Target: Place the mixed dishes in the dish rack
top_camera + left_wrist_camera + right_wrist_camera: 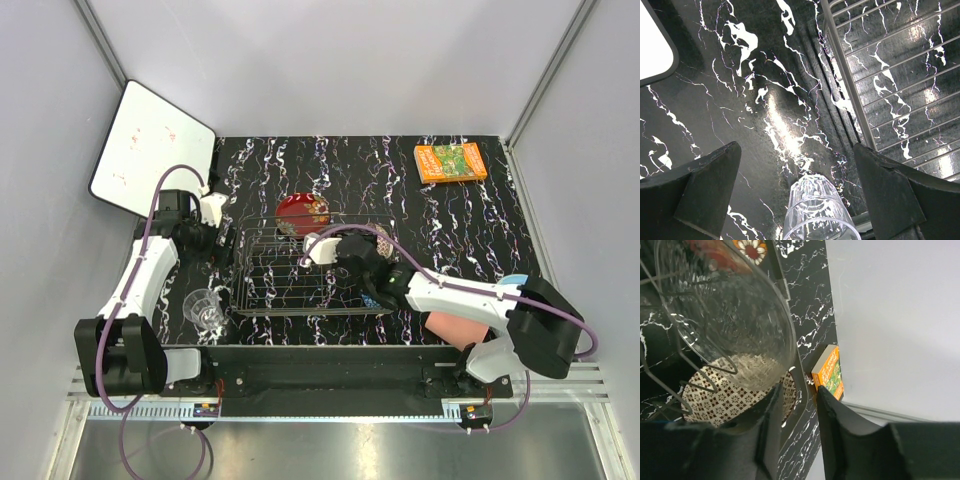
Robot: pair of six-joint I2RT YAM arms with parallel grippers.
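The dish rack [290,275] stands mid-table; its wires also show in the left wrist view [890,75]. In the right wrist view a clear glass bowl [725,310] leans on the rack's tines above a beige-brown patterned bowl [730,400]. My right gripper [799,389] is just beside the glass bowl's base, jaws a little apart with nothing between them. It hovers over the rack's right side [350,262]. The red dish [303,210] sits in the back of the rack. The clear glass cup [205,308] stands left of the rack. My left gripper [796,147] is wide open above the cup [815,210].
An orange book [450,162] lies at the back right and shows in the right wrist view [830,372]. A white board [150,150] leans at the back left. A salmon-pink cup [455,328] lies under my right arm. A bit of blue [515,280] peeks from behind that arm.
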